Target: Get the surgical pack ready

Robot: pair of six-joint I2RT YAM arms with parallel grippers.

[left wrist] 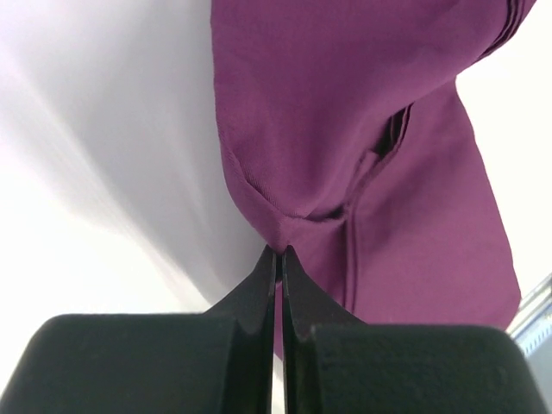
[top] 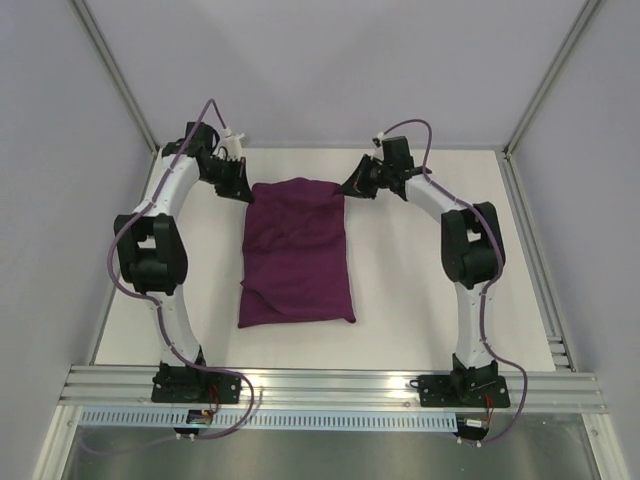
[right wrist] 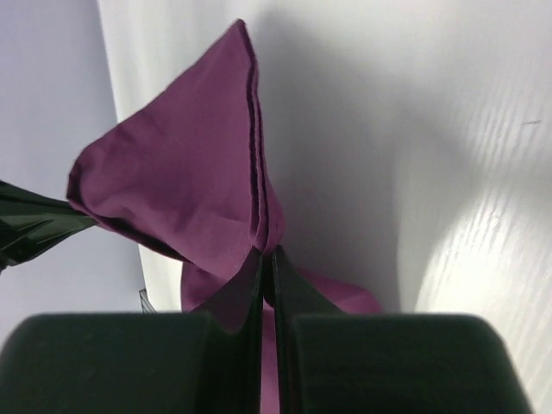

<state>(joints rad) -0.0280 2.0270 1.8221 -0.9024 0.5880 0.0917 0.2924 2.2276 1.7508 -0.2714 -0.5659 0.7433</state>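
Note:
The surgical pack (top: 296, 258) is a deep-purple fabric bundle, folded into a long rectangle on the white table. Whatever is inside it is hidden. My left gripper (top: 245, 190) is at its far left corner, shut on a pinch of the purple fabric (left wrist: 285, 226); in the left wrist view the gripper (left wrist: 279, 252) has its black fingers (left wrist: 259, 289) pressed together on the cloth. At the far right corner my right gripper (top: 352, 186) is shut on the fabric too. The right wrist view shows that gripper (right wrist: 267, 254) holding a raised, peaked fold (right wrist: 190, 181).
White walls and aluminium frame posts (top: 115, 75) close in the table on three sides. An aluminium rail (top: 330, 385) carries both arm bases along the near edge. The left gripper's dark tip (right wrist: 30, 226) shows at the left of the right wrist view.

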